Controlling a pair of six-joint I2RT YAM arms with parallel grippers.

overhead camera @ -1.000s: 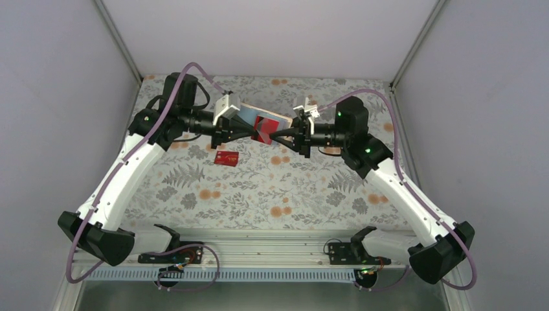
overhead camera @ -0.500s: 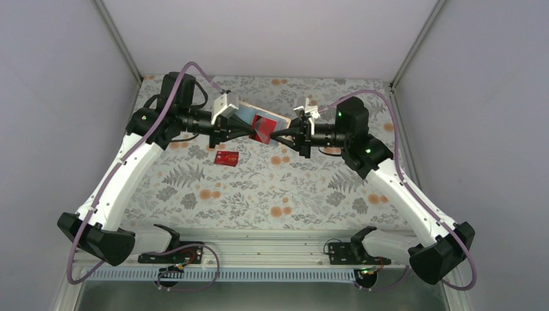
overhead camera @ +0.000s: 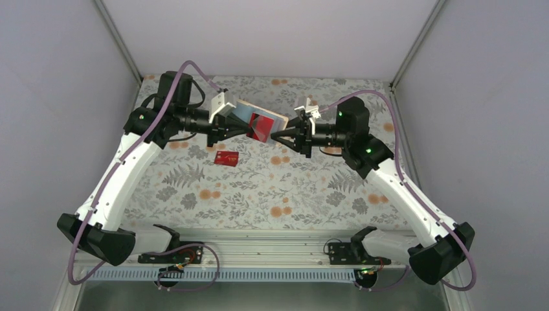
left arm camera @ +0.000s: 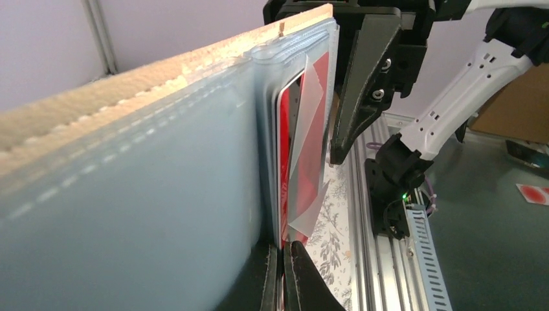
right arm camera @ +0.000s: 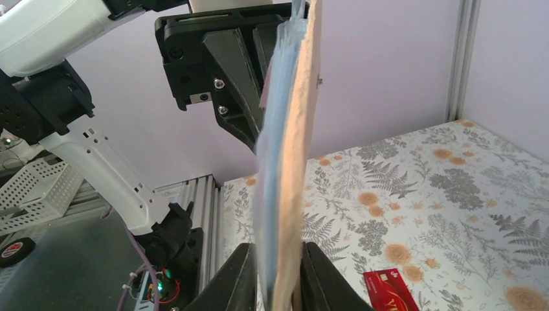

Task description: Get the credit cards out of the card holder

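While left gripper point(overhead camera: 238, 128) and right gripper point(overhead camera: 276, 137) clamp card holder point(overhead camera: 257, 113), red card point(overhead camera: 261, 126) inside, loose card point(overhead camera: 226, 157) on table point(overhead camera: 311, 188), lettering illegible.

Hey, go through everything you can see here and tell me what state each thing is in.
Card holder: open, held up in the air between both arms.
Red card in the holder: in its pocket, not out yet.
Loose red card: out, lying flat on the table.
Left fingers: shut on the card holder.
Right fingers: closed on the card holder's opposite edge.
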